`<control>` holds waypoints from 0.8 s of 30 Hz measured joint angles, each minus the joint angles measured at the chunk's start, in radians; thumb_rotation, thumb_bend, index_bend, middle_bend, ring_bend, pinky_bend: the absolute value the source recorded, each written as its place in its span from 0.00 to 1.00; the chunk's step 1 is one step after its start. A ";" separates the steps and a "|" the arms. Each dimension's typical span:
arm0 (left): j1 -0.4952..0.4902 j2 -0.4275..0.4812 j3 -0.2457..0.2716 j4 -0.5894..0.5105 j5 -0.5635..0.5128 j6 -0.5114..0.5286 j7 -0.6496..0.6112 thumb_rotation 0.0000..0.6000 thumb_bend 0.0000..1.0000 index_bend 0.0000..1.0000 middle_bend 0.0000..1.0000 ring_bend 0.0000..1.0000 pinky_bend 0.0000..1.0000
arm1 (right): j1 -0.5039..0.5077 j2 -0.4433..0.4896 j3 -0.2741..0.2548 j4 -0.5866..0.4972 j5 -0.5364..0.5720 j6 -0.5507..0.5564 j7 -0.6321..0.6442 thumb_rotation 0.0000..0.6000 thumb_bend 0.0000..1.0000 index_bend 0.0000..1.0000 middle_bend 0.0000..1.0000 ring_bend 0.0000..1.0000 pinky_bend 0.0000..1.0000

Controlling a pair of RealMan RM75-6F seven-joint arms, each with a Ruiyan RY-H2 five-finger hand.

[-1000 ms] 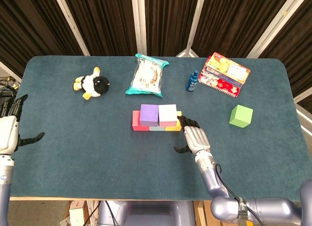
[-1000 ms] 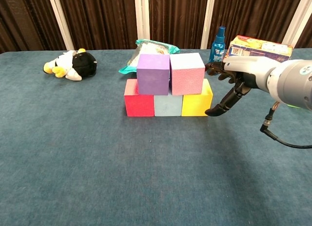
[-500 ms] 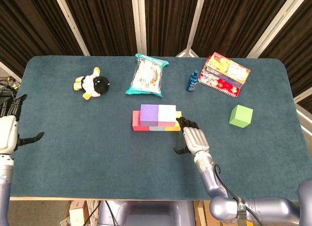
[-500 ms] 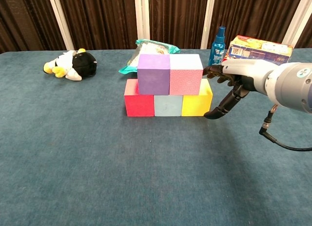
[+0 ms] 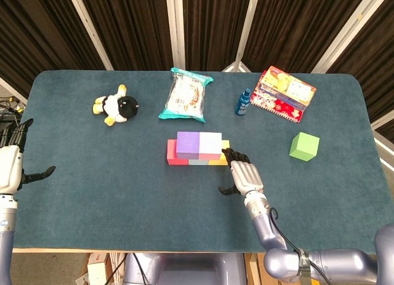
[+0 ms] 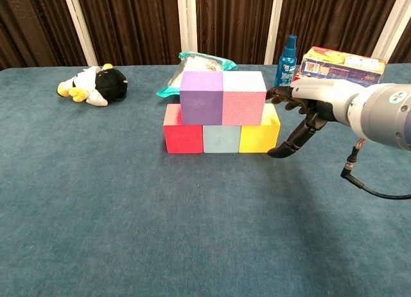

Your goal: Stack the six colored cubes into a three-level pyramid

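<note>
A red cube (image 6: 182,131), a light blue cube (image 6: 221,138) and a yellow cube (image 6: 260,135) form a row on the teal table. On top of them a purple cube (image 6: 201,97) and a pink cube (image 6: 243,98) sit flush side by side. My right hand (image 6: 308,101) is just right of the stack, holding nothing, its fingers apart and their tips by the pink cube's right face; contact is unclear. From above, the right hand (image 5: 245,174) lies beside the yellow cube (image 5: 220,159). A green cube (image 5: 304,146) stands alone far right. My left hand (image 5: 11,162) hangs empty at the table's left edge.
Along the back of the table lie a plush penguin (image 5: 117,105), a snack bag (image 5: 184,95), a blue bottle (image 5: 244,102) and a colourful box (image 5: 283,93). The table's front edge (image 5: 154,248) runs close below the right arm.
The pink cube has slid left until it meets the purple cube, closing the gap. My right hand followed slightly to the left. The left hand stayed put.
</note>
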 measured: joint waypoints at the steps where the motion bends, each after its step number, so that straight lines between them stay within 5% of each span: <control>1: 0.000 0.000 0.000 0.000 0.000 0.000 0.000 1.00 0.16 0.01 0.09 0.01 0.04 | 0.000 0.000 0.000 0.000 0.000 0.001 0.000 1.00 0.26 0.00 0.00 0.00 0.01; 15: 0.005 0.001 -0.008 -0.002 -0.001 -0.003 0.002 1.00 0.16 0.01 0.09 0.01 0.04 | -0.015 0.025 -0.008 -0.011 -0.020 0.031 -0.004 1.00 0.26 0.00 0.00 0.00 0.01; 24: 0.010 0.006 -0.010 -0.011 0.011 -0.001 -0.004 1.00 0.14 0.01 0.09 0.01 0.04 | -0.063 0.127 -0.017 -0.003 -0.072 0.046 0.024 1.00 0.26 0.00 0.00 0.00 0.01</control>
